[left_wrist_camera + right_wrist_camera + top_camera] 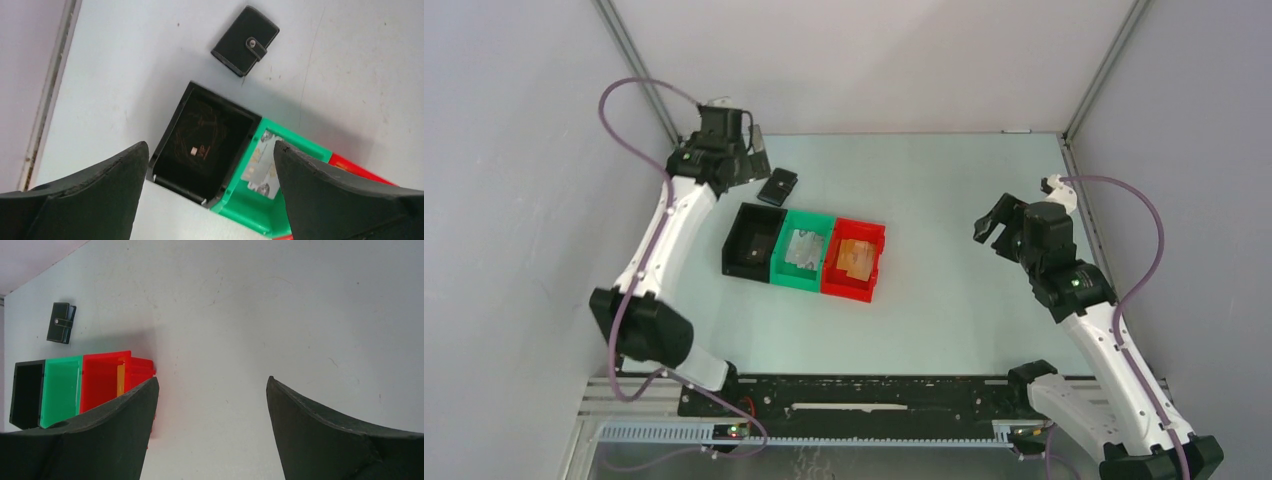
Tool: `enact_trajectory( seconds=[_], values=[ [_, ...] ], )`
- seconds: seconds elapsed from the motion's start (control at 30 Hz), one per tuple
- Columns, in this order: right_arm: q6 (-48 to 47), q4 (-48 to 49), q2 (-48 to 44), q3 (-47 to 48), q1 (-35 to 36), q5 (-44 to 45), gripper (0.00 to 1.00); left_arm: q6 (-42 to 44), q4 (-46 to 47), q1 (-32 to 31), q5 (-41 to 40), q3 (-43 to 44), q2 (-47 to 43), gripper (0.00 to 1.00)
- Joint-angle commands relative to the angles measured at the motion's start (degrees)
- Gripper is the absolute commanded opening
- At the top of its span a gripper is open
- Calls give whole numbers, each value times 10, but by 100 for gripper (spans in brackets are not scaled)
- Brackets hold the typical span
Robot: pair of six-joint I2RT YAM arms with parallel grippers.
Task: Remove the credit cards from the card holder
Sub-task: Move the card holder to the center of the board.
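The card holder (245,41) is seen lying flat on the table (964,180), folded shut with its snap strap (256,46) fastened. It is just beyond the far end of the black bin (746,272) and apart from it. The left gripper (757,152) is held above the table close to the holder, its fingers spread wide with nothing between them. The right gripper (996,226) is likewise spread and empty, raised well to the right of the bins. A pale shiny card (261,165) is shown lying in the green bin (796,282) and an orange-tinted card (856,256) in the red bin (846,291). A dark card-like shape (194,150) with a small chip mark is made out on the floor of the black bin, though what it is cannot be told for sure. Whether any credit cards are tucked inside the closed holder cannot be seen. From this lie of things, the removal is judged either largely done or, if more cards are inside, at the step of reaching for the holder. For a further card, the holder would have to be pinned or lifted by one gripper, the strap unsnapped and the flap opened. A card edge would then have to be pinched thinly by the other gripper. Since the holder is flat on the table, a low, careful approach at its edge is called for.
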Motion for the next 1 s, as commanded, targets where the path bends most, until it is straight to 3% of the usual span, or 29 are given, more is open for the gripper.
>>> enact_trajectory(
  seconds=[0.0,0.27,0.5,0.73,0.97],
  values=[
    [6,0,-1,18,10,8,88,34,-38,-25,-72,133,97,100],
    [2,-19,-3,19,17,6,88,62,-70,-33,-50,349,303,96],
    [15,-25,5,19,22,0,88,70,-73,-33,-21,456,441,89],
    [22,-25,13,18,26,5,87,25,-72,-30,38,467,513,85],
    [28,-38,8,19,27,13,87,-53,-85,-12,18,458,549,83]
  ],
)
